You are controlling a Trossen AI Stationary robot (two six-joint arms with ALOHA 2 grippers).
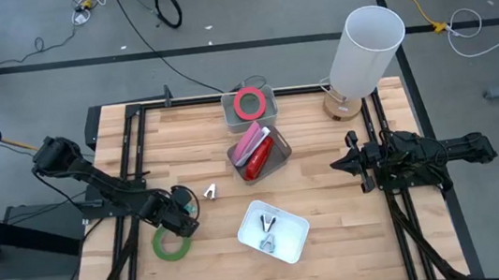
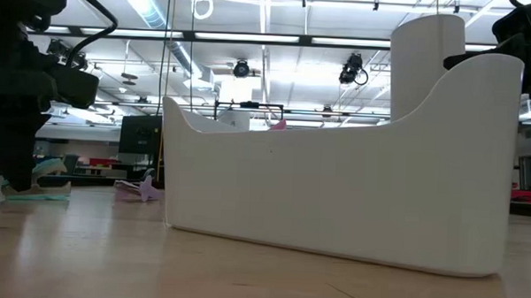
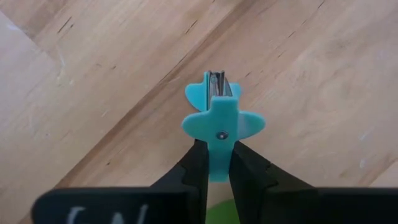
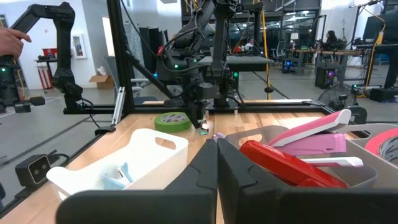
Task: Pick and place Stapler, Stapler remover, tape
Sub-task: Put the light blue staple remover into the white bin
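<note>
Two arms over the wooden bench (image 1: 337, 243). White lamp (image 1: 364, 50) stands at the far right corner. White tray (image 1: 274, 231) near the front holds staple removers; the middle grey bin (image 1: 281, 155) holds pink and red staplers (image 1: 253, 151); the far bin holds red-pink tape (image 1: 249, 102). Green tape (image 1: 171, 244) lies flat just beside my left tool (image 1: 186, 215), clamped on a teal staple remover (image 3: 221, 121). My right tool (image 1: 346, 163) waits, fingers together, at the bench's right side.

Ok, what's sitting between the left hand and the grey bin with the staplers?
One small pale staple remover on the wood, apart from the left hand and the grey bin; the high view shows it.
</note>
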